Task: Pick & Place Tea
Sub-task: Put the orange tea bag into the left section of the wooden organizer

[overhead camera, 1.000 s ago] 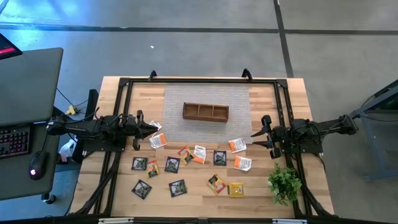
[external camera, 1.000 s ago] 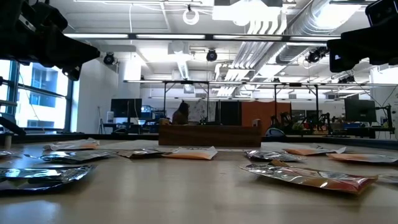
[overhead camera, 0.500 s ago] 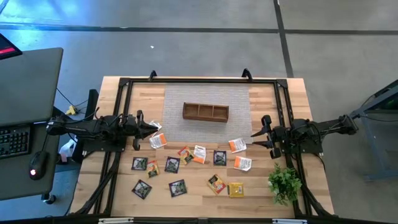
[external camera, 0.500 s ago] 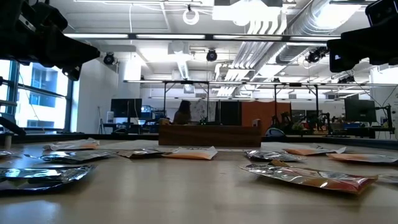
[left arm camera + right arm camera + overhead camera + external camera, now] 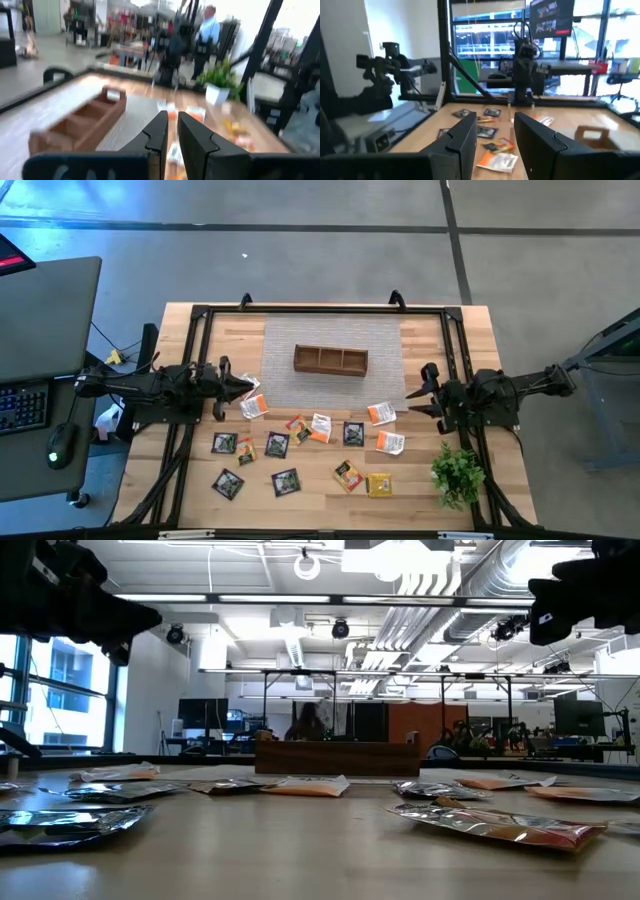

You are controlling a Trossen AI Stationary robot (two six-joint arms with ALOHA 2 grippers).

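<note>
Several flat tea sachets [image 5: 320, 427] lie scattered on the near half of the wooden table, white-and-orange, dark and yellow ones; they also show flat on the tabletop in the low view [image 5: 300, 786]. The brown three-compartment tray [image 5: 330, 360] stands on a grey mat beyond them. My left gripper [image 5: 243, 385] hovers level at the table's left, above the table. Its fingers [image 5: 161, 131] are almost together, with nothing between them. My right gripper [image 5: 413, 396] hovers at the table's right, open and empty [image 5: 495, 135], pointing toward the sachets.
A small green plant [image 5: 457, 475] stands near the front right corner, close by my right arm. A black frame [image 5: 200, 315] runs around the table. A desk with a keyboard [image 5: 25, 405] stands off the table's left. A person [image 5: 205, 32] stands in the room behind.
My right gripper has tipped its fingers upward a little and rolled slightly, without leaving its place. The sachets and the tray have not moved.
</note>
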